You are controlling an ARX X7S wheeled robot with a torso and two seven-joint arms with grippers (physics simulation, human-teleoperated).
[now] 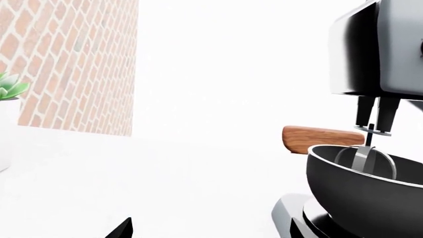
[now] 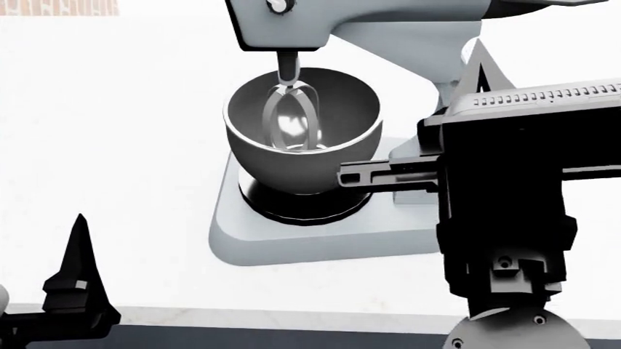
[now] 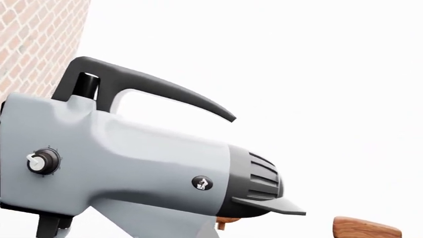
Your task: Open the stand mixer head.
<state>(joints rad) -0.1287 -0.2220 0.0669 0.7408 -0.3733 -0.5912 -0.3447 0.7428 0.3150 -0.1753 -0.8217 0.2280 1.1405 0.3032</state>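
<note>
The stand mixer head is a bulky light-grey body with a small knob and a black handle on top. It lies level over the metal bowl, also seen as the mixer head at the top of the head view. Its beater hangs inside the bowl. My right gripper is raised beside the mixer's neck, and its black fingers are in plain view in the head view. My left gripper is low near the counter's front, left of the mixer. It is open, with one black fingertip showing.
The mixer's grey base sits on a white counter whose front edge runs near me. A brick wall and a potted plant stand at the far left. A wooden object lies behind the bowl.
</note>
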